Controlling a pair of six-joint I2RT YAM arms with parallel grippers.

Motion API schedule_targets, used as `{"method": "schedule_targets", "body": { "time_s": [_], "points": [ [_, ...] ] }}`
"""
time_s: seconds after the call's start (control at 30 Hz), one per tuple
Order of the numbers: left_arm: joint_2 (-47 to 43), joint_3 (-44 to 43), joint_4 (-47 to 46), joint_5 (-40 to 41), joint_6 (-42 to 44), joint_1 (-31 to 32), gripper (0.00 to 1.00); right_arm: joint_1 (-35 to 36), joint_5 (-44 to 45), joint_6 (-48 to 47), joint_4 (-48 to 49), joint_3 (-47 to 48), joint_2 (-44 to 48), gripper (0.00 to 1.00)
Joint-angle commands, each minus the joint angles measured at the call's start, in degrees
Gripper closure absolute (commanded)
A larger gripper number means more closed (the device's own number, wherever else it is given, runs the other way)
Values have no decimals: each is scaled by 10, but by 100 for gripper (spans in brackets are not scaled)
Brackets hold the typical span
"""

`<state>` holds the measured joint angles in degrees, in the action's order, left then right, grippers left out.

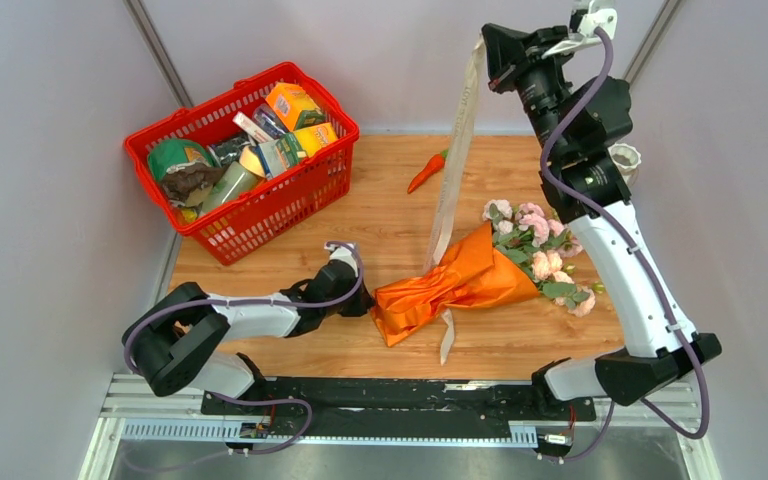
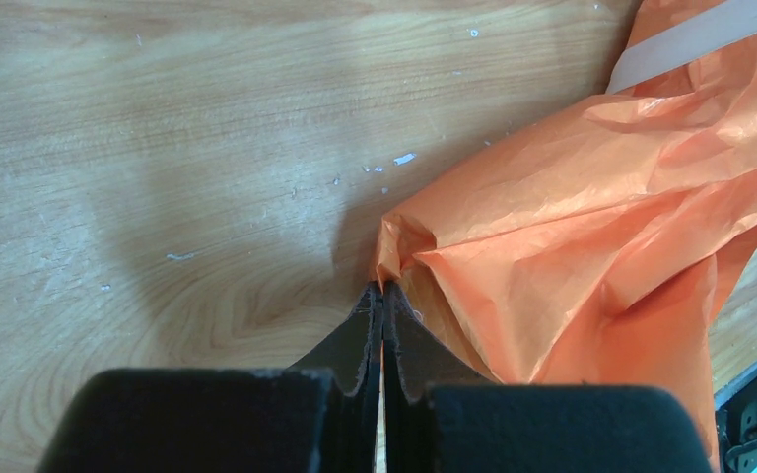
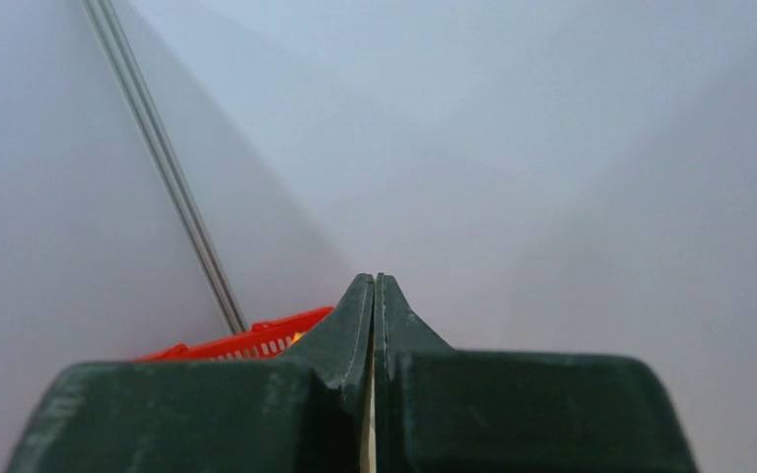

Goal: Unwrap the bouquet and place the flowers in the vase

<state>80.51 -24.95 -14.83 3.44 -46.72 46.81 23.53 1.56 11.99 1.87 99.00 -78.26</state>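
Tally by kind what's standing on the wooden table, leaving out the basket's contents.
Red plastic mesh basket: 1
Small orange toy carrot: 1
Bouquet of pink flowers in orange paper: 1
White ribbed vase, partly hidden: 1
Total: 4

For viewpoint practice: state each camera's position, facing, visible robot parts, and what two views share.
Top external: above and behind, looking down on the table; left arm, right arm show.
Left wrist: low, facing the table; left gripper shut on the bouquet.
Right wrist: raised, facing the wall; right gripper shut on the ribbon.
Shared: basket, top and right wrist.
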Motion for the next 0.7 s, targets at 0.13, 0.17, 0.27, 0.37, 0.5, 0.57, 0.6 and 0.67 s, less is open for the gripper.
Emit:
{"method": "schedule_targets", "body": {
  "time_s": [0.13, 0.17, 0.27, 0.37, 0.5, 0.57, 0.6, 0.67],
  "points": [
    [-46, -76, 109, 4, 33, 2, 71, -3, -60, 45, 35, 10, 15, 100],
    [-57, -85, 120, 21, 43, 2, 58, -3, -72, 57, 27, -16, 28, 100],
    [-103, -141, 182, 50, 73, 2, 43, -2, -119, 82, 3, -113, 81, 100],
    [-153, -189, 210, 72, 130, 2, 27, -3, -164, 105, -43, -208, 141, 100],
    [-202, -215, 213, 42, 221, 2, 27, -2, -225, 129, -64, -312, 214, 100],
    [-232, -197, 175, -31, 279, 2, 27, -2, -250, 141, -76, -354, 239, 100],
    [-244, -189, 131, -98, 293, 2, 27, -2, -273, 145, -79, -368, 247, 100],
    [-272, -163, 79, -167, 327, 2, 26, -2, -325, 152, -90, -393, 257, 100]
  ]
}}
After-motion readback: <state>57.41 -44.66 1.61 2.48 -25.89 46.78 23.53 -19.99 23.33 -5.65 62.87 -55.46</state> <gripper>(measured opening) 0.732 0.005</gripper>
